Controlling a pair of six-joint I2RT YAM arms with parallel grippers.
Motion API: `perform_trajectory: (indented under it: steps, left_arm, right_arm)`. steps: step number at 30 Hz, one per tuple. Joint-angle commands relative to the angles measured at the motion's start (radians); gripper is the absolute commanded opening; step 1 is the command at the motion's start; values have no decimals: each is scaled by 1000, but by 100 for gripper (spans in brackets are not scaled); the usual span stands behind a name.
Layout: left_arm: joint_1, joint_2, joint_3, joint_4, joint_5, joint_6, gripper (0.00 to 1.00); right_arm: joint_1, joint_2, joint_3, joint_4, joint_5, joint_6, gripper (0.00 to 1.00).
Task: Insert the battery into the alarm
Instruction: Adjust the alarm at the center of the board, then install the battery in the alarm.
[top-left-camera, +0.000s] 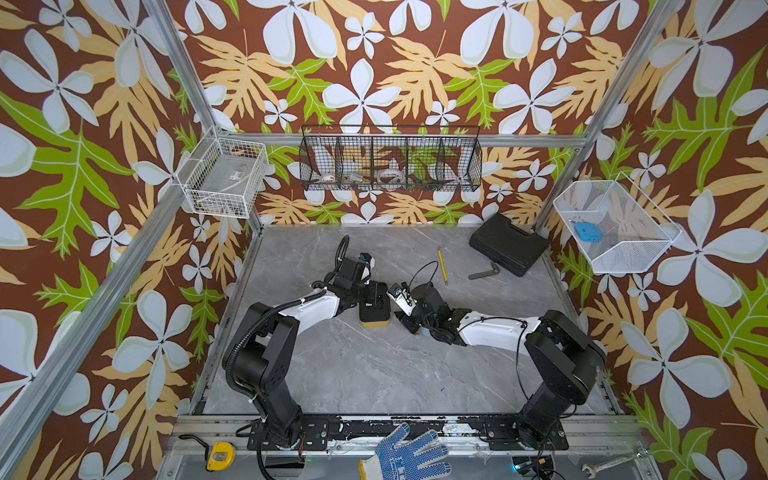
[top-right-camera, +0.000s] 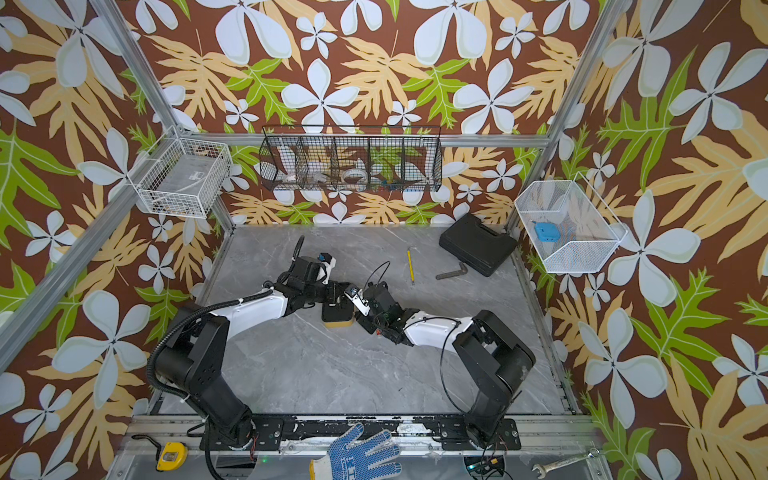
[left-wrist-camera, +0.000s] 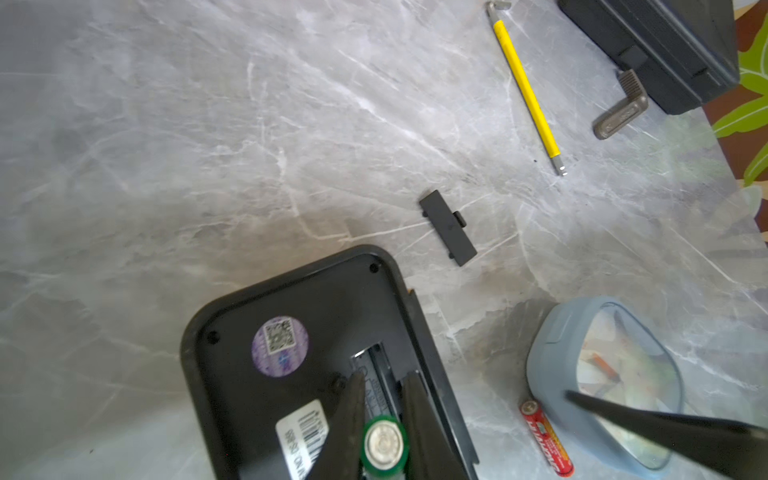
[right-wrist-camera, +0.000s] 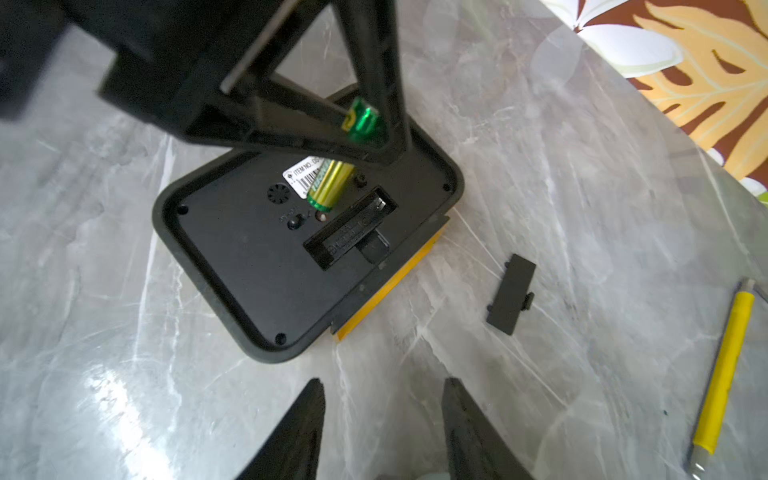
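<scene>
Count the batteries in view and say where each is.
2. Green battery: held by the left gripper over the alarm. Red battery: lying on the table beside the grey container. More may be hidden inside it.

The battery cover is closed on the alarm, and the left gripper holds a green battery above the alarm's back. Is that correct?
No. The battery cover is off: it lies on the table beside the alarm, apart from it, and the compartment stands open and empty, as the right wrist view shows. The left gripper does hold the green battery above the alarm's back.
</scene>
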Motion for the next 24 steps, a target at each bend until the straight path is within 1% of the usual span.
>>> perform_trajectory:
  steps: [1, 7, 14, 18, 24]
  left_arm:
    - [-4, -13, -25, 44, -45, 11, 7]
    - [-24, -18, -48, 98, -62, -11, 7]
    - [-45, -9, -47, 131, -70, -25, 7]
    - [-65, 3, -45, 130, -109, -25, 7]
    - [-85, -4, -57, 132, -200, -34, 7]
  right_arm:
    - [0, -58, -41, 75, 55, 52, 50]
    - [0, -116, -97, 75, 111, 73, 49]
    - [-1, -150, -151, 90, 134, 109, 49]
    - [0, -159, -172, 95, 148, 113, 50]
    - [-1, -176, -195, 107, 161, 119, 50]
